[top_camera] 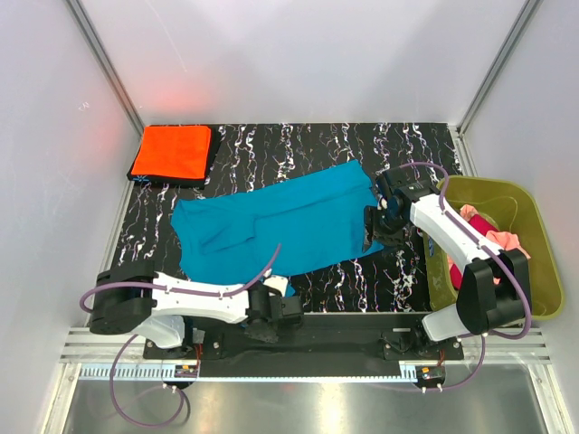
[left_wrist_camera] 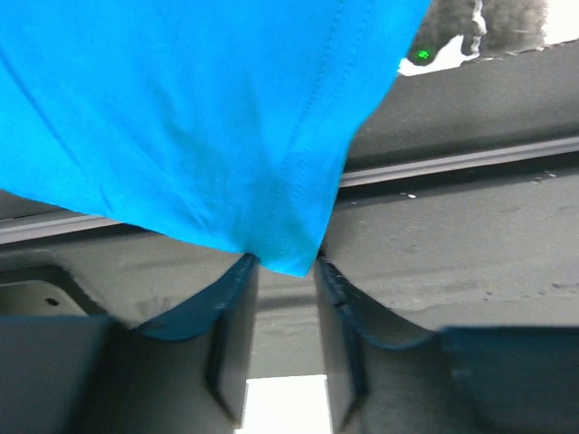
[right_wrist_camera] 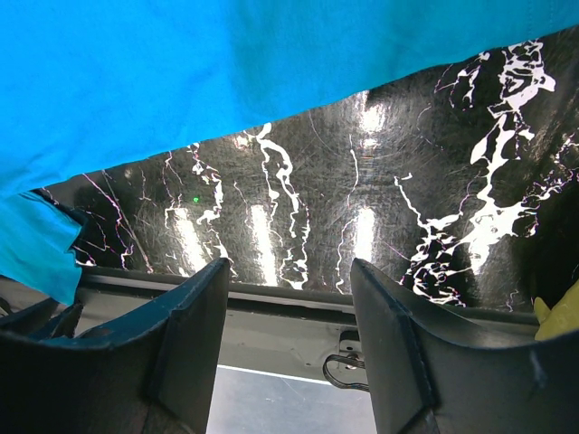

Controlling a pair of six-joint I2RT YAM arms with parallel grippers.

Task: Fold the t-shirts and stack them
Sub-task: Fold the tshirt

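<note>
**Left jaws pinching the teal shirt's near corner, right jaws gaping empty**

You are looking down, in the top view, at the teal-blue t-shirt (top_camera: pixel 280 226) lying spread across the middle of the black marbled table (top_camera: pixel 271 145). It is running slantwise from the centre left up toward the upper right.

Your left gripper (top_camera: pixel 282 295) is sitting at the lower middle of that frame, at the shirt's near edge. In the left wrist view, the left gripper (left_wrist_camera: pixel 282 267) is closing narrowly on a pointed corner of the teal-blue t-shirt (left_wrist_camera: pixel 181 108). The cloth is fanning out over the upper part of the frame and tapering down into the gap between the two fingers.

Your right gripper (top_camera: pixel 382 217) is hanging at the shirt's right-hand end, just left of the olive-green bin (top_camera: pixel 536 237). In the right wrist view, the right gripper (right_wrist_camera: pixel 289 280) is standing wide open with nothing between its fingers. The teal-blue t-shirt (right_wrist_camera: pixel 226 63) is filling the top of that frame, with bare marbled table showing below it.

The orange t-shirt (top_camera: pixel 172 152) is lying folded in the upper left corner of the table, well apart from the teal one. The pink and magenta-red t-shirts (top_camera: pixel 493 235) are lying bunched inside the bin at the right.
</note>
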